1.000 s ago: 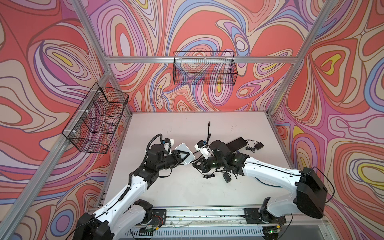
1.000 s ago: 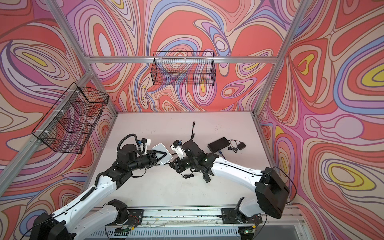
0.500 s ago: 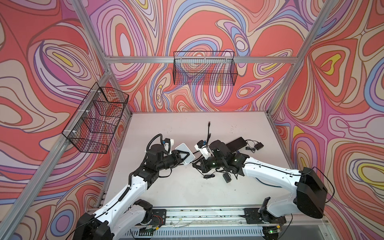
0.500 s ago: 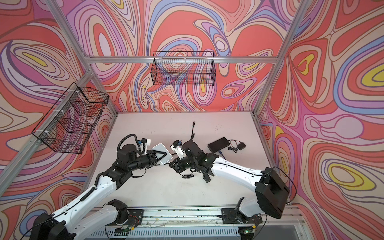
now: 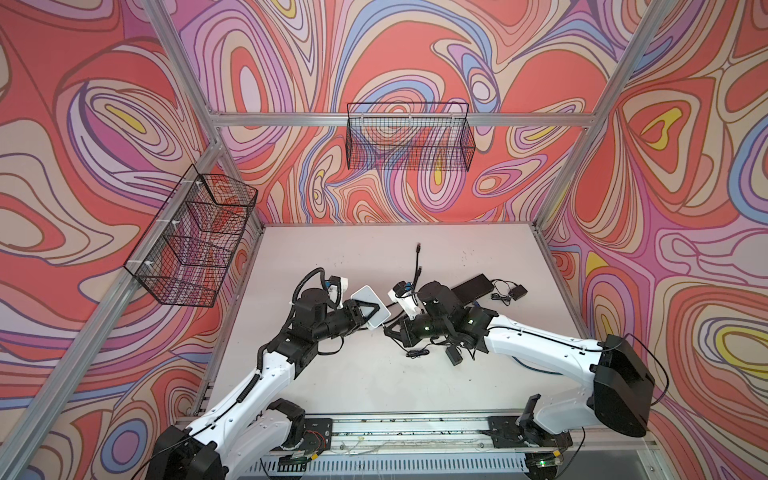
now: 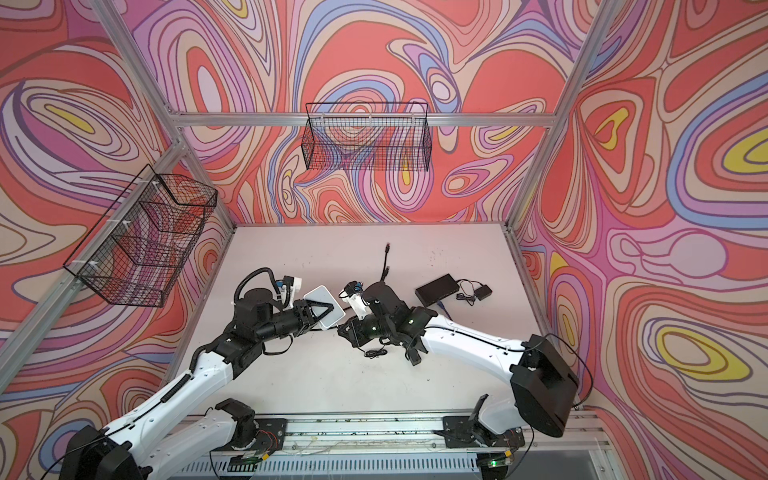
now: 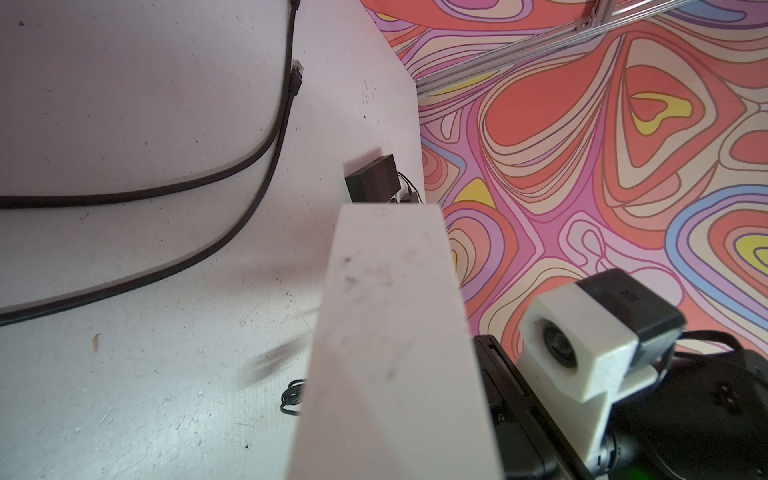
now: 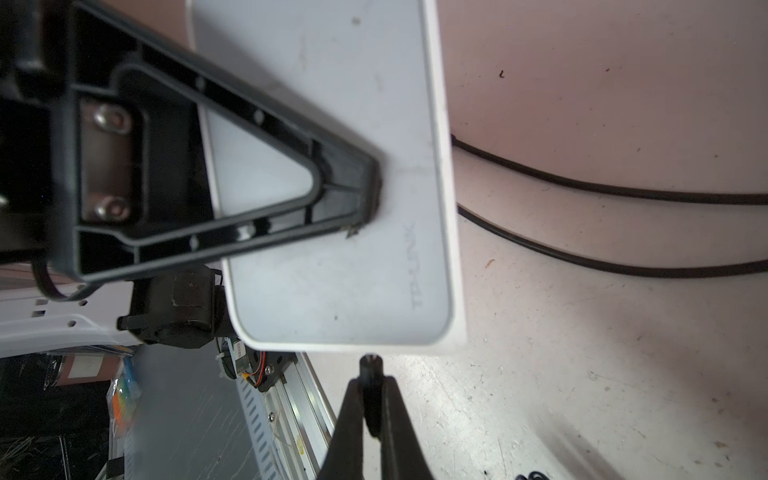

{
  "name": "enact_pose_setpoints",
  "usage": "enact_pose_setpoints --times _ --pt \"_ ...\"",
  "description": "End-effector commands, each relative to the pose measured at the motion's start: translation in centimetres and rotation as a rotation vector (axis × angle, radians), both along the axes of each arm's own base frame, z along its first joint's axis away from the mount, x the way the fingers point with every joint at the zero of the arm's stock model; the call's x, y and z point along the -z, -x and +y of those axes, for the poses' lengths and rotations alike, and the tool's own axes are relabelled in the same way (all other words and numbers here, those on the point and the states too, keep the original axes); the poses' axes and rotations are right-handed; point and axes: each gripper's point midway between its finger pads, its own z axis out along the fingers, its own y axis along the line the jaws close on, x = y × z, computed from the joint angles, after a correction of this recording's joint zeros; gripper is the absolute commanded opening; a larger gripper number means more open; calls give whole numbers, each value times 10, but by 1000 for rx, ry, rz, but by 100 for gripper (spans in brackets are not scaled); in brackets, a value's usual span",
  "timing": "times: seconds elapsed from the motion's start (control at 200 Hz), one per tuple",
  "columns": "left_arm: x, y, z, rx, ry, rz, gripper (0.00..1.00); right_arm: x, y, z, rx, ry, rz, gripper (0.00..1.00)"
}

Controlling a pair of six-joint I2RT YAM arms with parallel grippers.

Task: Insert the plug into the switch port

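top views: vs a sec ago nothing had visibly moved. left claw [image 5: 374,311] was clamped on the white tp-link switch [image 5: 363,296], held up off the surface [image 5: 332,374] w/ one edge turned toward the right arm. right claw [image 5: 388,328] sat just beside that edge, pressed together. the plug was too small to make out here. same layout in both top views [image 6: 328,309].

left wrist: the switch's side [image 7: 390,332] filled the middle, w/ the right arm's wrist cam [image 7: 582,332] close behind it. loose black ethernet cables [image 7: 282,124] lay on the surface beyond. the left claw itself was out of shot.

right wrist: right claw [image 8: 371,399] pinched the small black plug [image 8: 371,365], tip just short of the switch edge facing it, maybe touching. one left claw finger [image 8: 208,166] lay flat on the switch's lettered face [image 8: 332,249]. no port showed from here, so alignment couldn't be judged.

meaning: no progress in that sec. prob. a pause for fine alignment, insertion not yet done.
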Motion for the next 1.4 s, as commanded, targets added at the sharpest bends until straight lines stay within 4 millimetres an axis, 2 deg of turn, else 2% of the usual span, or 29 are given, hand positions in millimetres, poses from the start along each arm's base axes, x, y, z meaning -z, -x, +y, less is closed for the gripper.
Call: enact_pose_setpoints --times 0.0,0.205,0.22,0.25,0.861,1.392 --pt "-4 2 1 9 9 -36 15 -20 -1 0 2 -26 -49 0" --pt "-7 1 0 15 21 -42 15 -23 -1 0 2 -25 -57 0" --pt "7 5 1 15 11 -15 15 -22 -1 0 2 -23 -56 0" --pt "9 5 1 15 10 -9 15 -21 -1 0 -1 -22 -56 0" --pt "-3 7 -2 22 75 -21 15 -8 -3 7 -22 -1 -38 0" --pt "4 14 -2 40 74 4 15 -20 -7 9 -34 -1 -77 0"
